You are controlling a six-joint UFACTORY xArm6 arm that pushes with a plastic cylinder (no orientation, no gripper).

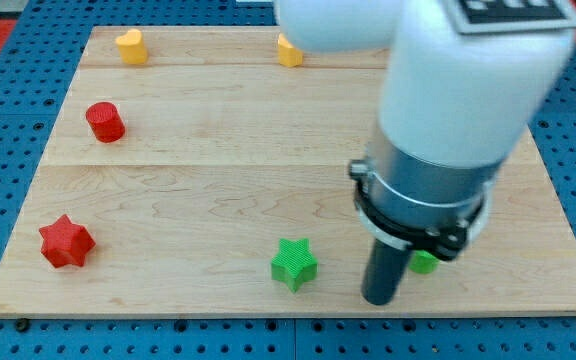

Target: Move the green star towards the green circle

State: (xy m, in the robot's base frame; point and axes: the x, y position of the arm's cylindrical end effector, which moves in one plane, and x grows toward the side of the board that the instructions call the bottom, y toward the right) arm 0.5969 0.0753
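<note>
Mostly we lose the view's right side to our own arm (pixel 448 110), whose white body and dark collar cover much of the wooden board (pixel 218 170) there. Behind the rod, only a small sliver of a green block (pixel 425 263) shows, just to the view's right of the rod; its shape cannot be made out. At the view's top a yellow block (pixel 288 50) is partly cut off by the arm's white shell, so we cannot name its shape either. A black-and-white patterned tag (pixel 513 10) sits on the arm at the view's top edge, cropped; no writing can be read on it or anywhere else.

We have no fingers to open or close: the arm ends in a plain dark rod, and our tip (pixel 379 299) rests on the board near the view's bottom edge, holding nothing. It stands to the view's right of the green star (pixel 294 263), near it but apart, between the star and the green sliver.

Elsewhere, a red star (pixel 66 241) lies at the view's lower left, a red cylinder (pixel 105 122) above it, and a yellow heart-like block (pixel 132 46) at the top left.
</note>
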